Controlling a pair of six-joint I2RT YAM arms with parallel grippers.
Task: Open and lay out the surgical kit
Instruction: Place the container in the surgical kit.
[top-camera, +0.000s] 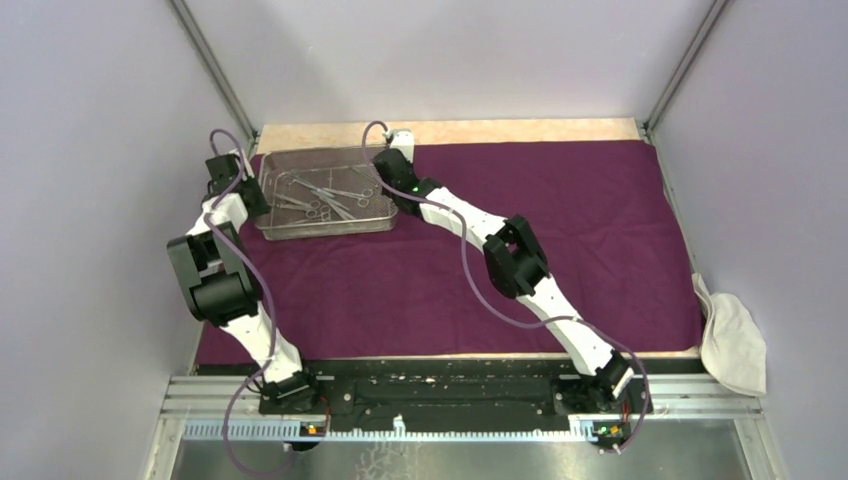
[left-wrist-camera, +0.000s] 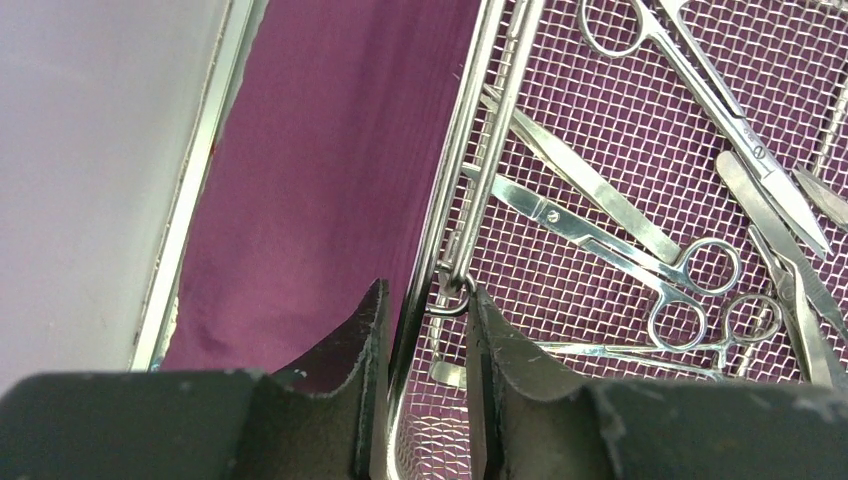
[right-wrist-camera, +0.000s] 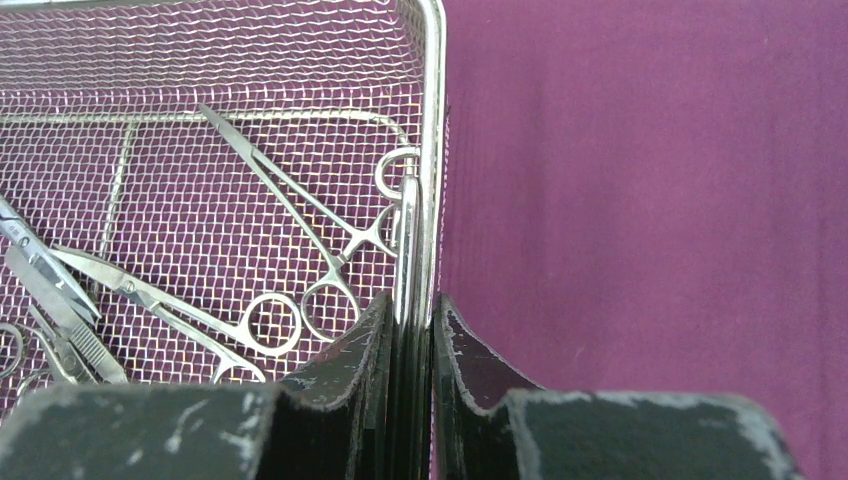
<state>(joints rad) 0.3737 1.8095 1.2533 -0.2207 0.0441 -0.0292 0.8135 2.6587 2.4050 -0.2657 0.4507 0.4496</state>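
Evidently the step in hand was a two-armed move of the tray, which sat at about ten o'clock on the spread purple cloth with the instruments lying loose inside. The left gripper straddled the tray's nine o'clock wall, one finger outside and one inside, and looked pinched on the rim wire and handle loop. The right gripper was clamped tight on the three o'clock wall. To do this well, both ends should rise together and stay level, since thin wire can pivot between the pads and a tilt would slide the instruments into one corner. A low, slow carry with matched speeds seemed best, and neither side should let go until the base rested flat.
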